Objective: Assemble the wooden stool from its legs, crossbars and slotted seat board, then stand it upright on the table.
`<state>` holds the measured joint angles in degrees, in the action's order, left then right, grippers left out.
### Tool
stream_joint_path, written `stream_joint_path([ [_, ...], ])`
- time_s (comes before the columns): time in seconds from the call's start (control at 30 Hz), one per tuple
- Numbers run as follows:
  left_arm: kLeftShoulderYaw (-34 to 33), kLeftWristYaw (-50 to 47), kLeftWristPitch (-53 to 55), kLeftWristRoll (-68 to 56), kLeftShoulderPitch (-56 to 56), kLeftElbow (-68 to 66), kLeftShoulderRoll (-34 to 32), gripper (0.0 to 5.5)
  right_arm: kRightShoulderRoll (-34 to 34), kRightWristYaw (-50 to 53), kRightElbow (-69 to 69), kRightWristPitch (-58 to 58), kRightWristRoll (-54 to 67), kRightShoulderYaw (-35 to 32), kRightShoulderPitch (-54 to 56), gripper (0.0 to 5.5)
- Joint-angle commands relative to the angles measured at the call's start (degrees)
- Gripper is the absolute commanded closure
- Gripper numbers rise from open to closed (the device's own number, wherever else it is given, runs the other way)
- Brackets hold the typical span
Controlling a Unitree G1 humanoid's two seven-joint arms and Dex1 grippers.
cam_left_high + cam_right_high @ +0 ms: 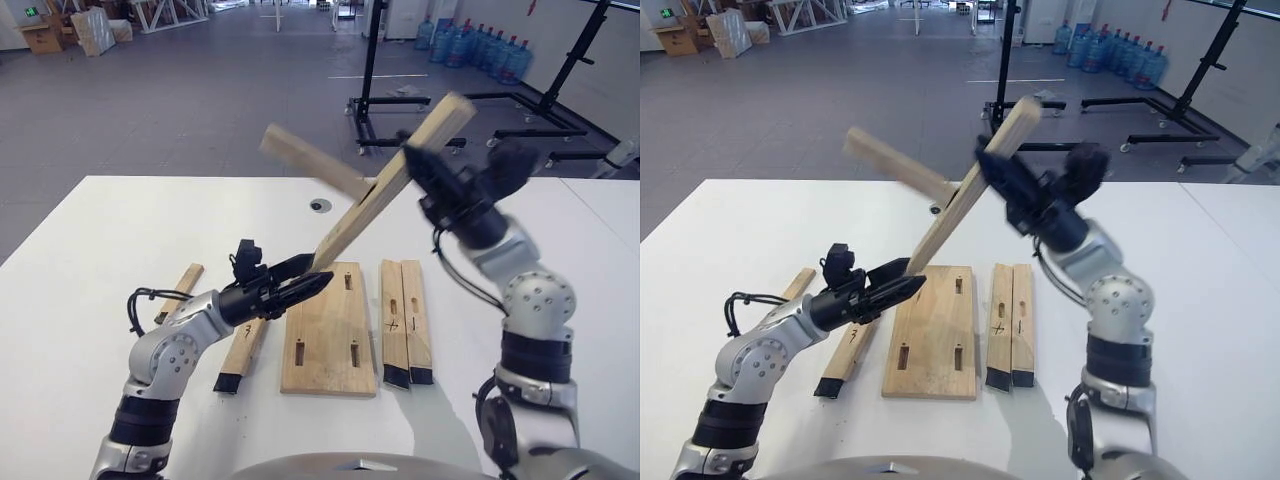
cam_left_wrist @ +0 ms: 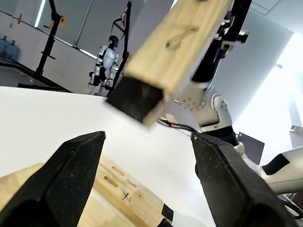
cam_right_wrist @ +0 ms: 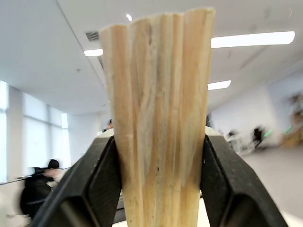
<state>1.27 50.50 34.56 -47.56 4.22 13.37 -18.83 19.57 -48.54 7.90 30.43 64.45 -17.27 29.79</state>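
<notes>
Two legs [image 1: 393, 322] beside seat board [image 1: 325, 350]; right claw [image 1: 415, 163] grips raised leg [image 1: 355, 225], left claw [image 1: 316, 273] wide.

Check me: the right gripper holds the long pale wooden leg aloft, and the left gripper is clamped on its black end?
No: the left gripper is open, its fingers clear of the black end of the long pale wooden leg, as the left wrist view shows.
</notes>
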Motion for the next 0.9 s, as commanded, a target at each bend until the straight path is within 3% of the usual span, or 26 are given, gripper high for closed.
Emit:
stream_joint_path([
  [0.03, -1.6, -0.7, -0.8, 3.4, -3.1, -2.0, -3.0, 1.57, 4.5, -4.8, -10.8, -9.8, -13.2, 1.4, 3.0, 3.45],
  [0.1, -2.4, -1.2, -1.5, 4.7, -3.7, -3.1, -3.5, 1.23, 5.5, -8.2, -14.9, -13.7, -18.8, 3.8, 3.3, 3.45],
  [0.43, -2.3, -0.1, -4.3, 7.1, -2.2, -6.2, -2.7, 1.2, 2.3, -20.0, -24.8, -29.7, -33.7, 13.7, -0.4, 3.45],
  [0.67, -2.2, 0.8, -5.8, 8.4, -1.0, -8.1, -2.4, 1.2, 1.2, -24.5, -28.8, -32.6, -34.8, 15.4, 0.1, 3.45],
  [0.9, -2.7, 0.7, -6.5, 9.4, -1.1, -9.5, -2.5, 1.2, 1.2, -26.6, -23.8, -30.7, -33.5, 17.0, -2.7, 3.45],
])
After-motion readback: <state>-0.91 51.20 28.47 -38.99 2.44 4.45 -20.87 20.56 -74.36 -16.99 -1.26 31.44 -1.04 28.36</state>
